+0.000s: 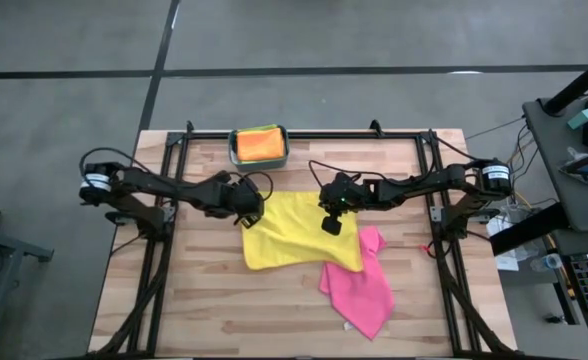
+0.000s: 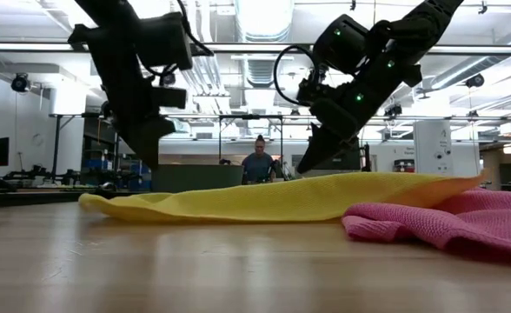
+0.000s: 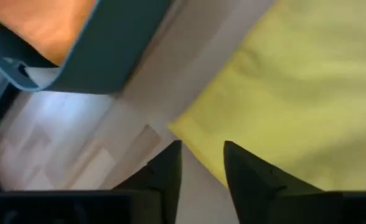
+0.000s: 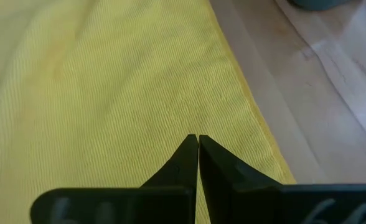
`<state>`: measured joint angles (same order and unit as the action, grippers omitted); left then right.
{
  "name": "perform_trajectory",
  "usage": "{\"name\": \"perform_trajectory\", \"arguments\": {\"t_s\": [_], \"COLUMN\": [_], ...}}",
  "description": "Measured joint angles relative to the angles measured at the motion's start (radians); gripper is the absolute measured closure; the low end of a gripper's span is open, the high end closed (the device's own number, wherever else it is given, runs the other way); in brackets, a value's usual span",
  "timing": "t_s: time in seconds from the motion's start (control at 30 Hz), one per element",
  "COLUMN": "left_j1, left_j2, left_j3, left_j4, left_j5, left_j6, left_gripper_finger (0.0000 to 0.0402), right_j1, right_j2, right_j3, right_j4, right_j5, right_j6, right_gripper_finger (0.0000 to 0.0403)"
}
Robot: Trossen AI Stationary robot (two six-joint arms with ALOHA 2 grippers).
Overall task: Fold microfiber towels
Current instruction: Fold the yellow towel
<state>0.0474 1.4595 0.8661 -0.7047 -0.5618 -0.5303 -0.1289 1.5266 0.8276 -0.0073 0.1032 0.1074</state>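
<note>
Operator, here's what you had on the bench (image 1: 194, 300), near to far by the high view.

Pink towel (image 1: 359, 285) lay crumpled nearest the front edge, around 5 o'clock from bench centre. Its upper corner sat at the yellow towel's right edge; overlap or just touching, couldn't tell.

Yellow towel (image 1: 296, 232) lay spread roughly flat mid-bench, slightly skewed, with a low ripple visible in the low view.

Your right gripper (image 1: 331, 222) hung over the yellow towel's right part, about 1 o'clock from that towel's centre. Right wrist view showed its fingers (image 4: 184, 163) closed tip to tip, nothing pinched between them, cloth beneath. Low view put the tips just above the fabric; contact not confirmable.

Your left gripper (image 1: 246, 215) sat at the yellow towel's top left corner, about 10 o'clock from that towel's centre. Left wrist view showed its fingers (image 3: 167, 171) parted by a narrow gap, holding nothing, straddling the towel's edge line with bare wood in the gap.

Teal bin (image 1: 236, 156) stood at the back edge, 12 o'clock, holding an orange towel (image 1: 258, 146) with a yellowish green strip (image 1: 258, 129) showing along the far side.

A person (image 2: 259, 163) stood in the room well beyond the bench.
</note>
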Motion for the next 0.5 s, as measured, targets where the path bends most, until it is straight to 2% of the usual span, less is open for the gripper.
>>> {"name": "perform_trajectory", "arguments": {"t_s": [0.07,0.2,0.3,0.37,0.5], "left_j1": [0.000,-0.026,-0.062,-0.081,-0.090], "left_j2": [-0.027,-0.073,-0.073,-0.059,-0.025], "left_j3": [0.000,-0.021,-0.067,-0.107,-0.170], "left_j4": [0.004,0.112,0.249,0.342,0.464], "left_j5": [0.055,0.316,0.452,0.489,0.482], "left_j6": [0.013,0.124,0.177,0.201,0.168], "left_gripper_finger": [0.0281,0.0274,0.0282,0.0288,0.0296], "right_j1": [-0.002,-0.007,-0.019,-0.032,-0.064], "right_j2": [0.000,0.017,0.046,0.070,0.115], "right_j3": [0.000,0.000,0.000,0.000,0.000], "right_j4": [-0.012,-0.035,-0.042,-0.040,-0.038], "right_j5": [0.000,-0.001,-0.002,0.000,0.002], "right_j6": [0.007,0.006,0.006,0.008,0.028], "right_gripper_finger": [0.0394,0.0394,0.0394,0.0394,0.0394]}}
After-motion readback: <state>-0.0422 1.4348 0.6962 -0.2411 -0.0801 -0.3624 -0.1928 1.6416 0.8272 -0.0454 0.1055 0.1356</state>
